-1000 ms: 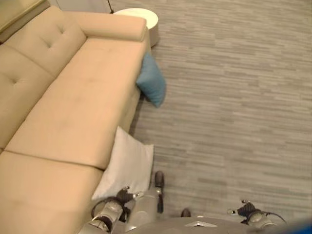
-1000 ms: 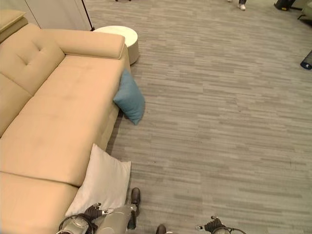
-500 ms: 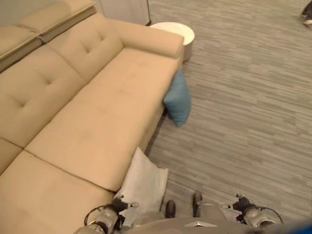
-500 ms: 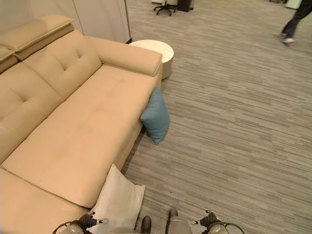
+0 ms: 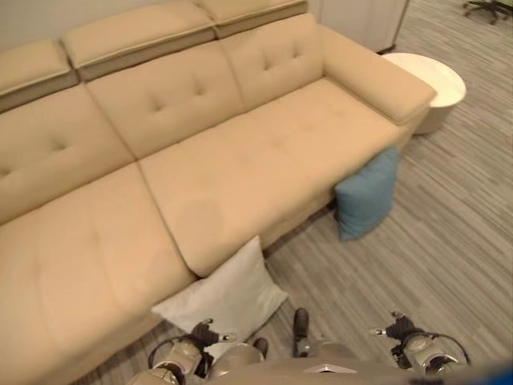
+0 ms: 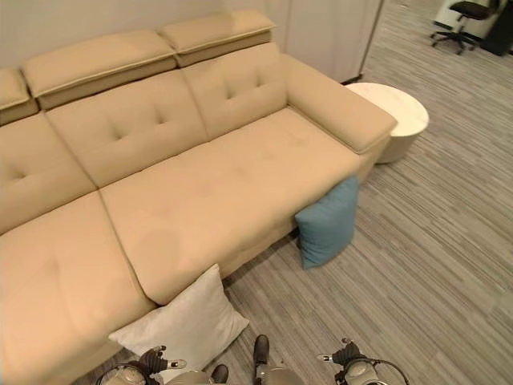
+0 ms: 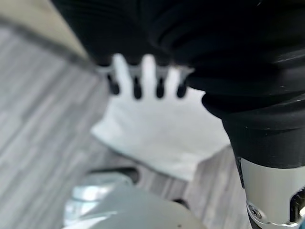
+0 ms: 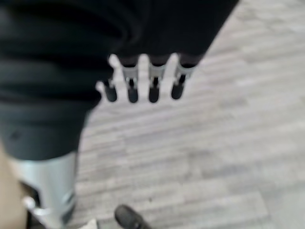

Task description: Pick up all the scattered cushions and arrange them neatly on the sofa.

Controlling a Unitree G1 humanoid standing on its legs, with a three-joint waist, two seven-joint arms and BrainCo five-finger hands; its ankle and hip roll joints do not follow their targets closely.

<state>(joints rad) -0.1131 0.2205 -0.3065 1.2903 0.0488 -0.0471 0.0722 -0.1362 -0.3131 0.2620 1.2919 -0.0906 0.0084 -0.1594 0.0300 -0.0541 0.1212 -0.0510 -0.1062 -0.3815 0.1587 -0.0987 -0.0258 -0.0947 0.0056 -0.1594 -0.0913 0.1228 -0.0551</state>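
— Where are the cushions?

— The white square fabric cushion (image 6: 183, 329) lies on the grey striped floor (image 6: 433, 265), leaning against the near front edge of the long beige upholstered sofa (image 6: 200, 184). The blue fabric cushion (image 6: 327, 222) stands upright to the right, propped against the sofa below its armrest, near the round white side table (image 6: 393, 112).

— And your hands?

— My left hand (image 7: 143, 83) hangs above the white cushion, fingers straight, holding nothing. My right hand (image 8: 143, 86) hangs over bare floor, fingers straight, empty.
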